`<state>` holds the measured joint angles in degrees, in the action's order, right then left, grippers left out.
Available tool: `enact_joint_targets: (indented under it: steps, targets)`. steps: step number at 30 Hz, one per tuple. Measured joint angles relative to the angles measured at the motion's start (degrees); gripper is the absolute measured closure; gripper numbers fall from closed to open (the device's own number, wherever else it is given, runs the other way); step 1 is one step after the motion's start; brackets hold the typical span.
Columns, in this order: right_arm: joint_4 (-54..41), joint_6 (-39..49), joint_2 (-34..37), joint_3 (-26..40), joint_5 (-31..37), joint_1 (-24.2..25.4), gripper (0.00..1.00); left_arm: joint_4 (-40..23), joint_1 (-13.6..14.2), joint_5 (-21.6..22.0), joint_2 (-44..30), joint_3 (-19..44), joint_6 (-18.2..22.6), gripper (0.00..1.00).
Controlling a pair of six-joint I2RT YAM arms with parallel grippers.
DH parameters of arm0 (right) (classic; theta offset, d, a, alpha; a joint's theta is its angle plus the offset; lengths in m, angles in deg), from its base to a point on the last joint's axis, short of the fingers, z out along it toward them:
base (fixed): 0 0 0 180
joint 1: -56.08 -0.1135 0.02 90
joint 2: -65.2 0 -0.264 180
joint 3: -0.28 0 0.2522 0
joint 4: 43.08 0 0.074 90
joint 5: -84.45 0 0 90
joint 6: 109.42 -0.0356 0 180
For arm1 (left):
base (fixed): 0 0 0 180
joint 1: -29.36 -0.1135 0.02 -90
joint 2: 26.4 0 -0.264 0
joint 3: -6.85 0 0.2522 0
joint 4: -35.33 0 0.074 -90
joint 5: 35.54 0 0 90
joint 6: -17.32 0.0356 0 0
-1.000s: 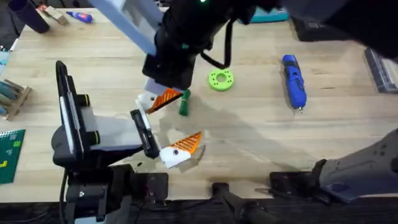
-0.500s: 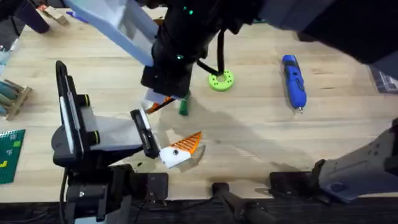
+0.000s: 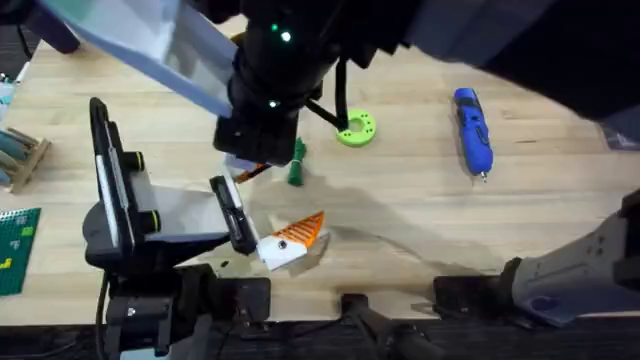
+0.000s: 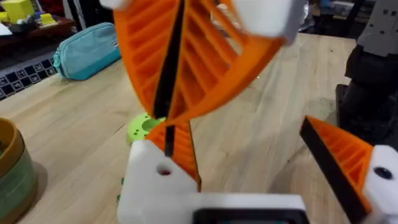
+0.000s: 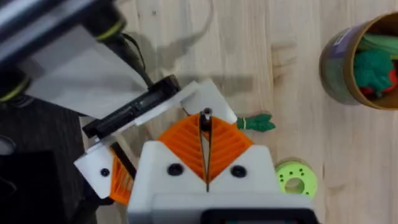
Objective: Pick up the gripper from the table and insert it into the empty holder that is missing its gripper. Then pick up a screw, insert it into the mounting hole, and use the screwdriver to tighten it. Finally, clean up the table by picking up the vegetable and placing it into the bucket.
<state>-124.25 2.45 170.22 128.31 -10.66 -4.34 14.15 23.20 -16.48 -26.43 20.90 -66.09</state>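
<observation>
- Right tool [image 5: 205,127]: ribbed pads pressed together. Cannot tell whether anything is held.
- Left tool [image 4: 239,127]: fingers spread wide, holding nothing.
- Gripper [image 3: 250,171]: an orange sliver left of centre in the overhead view, under the dark arm.
- Holder [image 5: 208,99]: just beyond the right tool's tips.
- Vegetable [image 3: 296,165]: centre of the counter [image 3: 400,210].
- Screwdriver [image 3: 472,130]: upper right.
</observation>
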Motion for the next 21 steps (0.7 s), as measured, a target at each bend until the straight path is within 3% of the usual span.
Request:
enact_joint_targets:
  steps: [11, 21]
  targets:
    - [-2.06, 0.55, 0.0, 1.73, 5.65, -1.13, 0.996, 0.0, 0.0, 0.0, 0.0, 0.0, -0.02, 0.015]
    - [-2.83, 0.7, 0.0, 1.73, 6.77, -2.49, 0.996, 0.0, 0.0, 0.0, 0.0, 0.0, 0.0, 0.015]
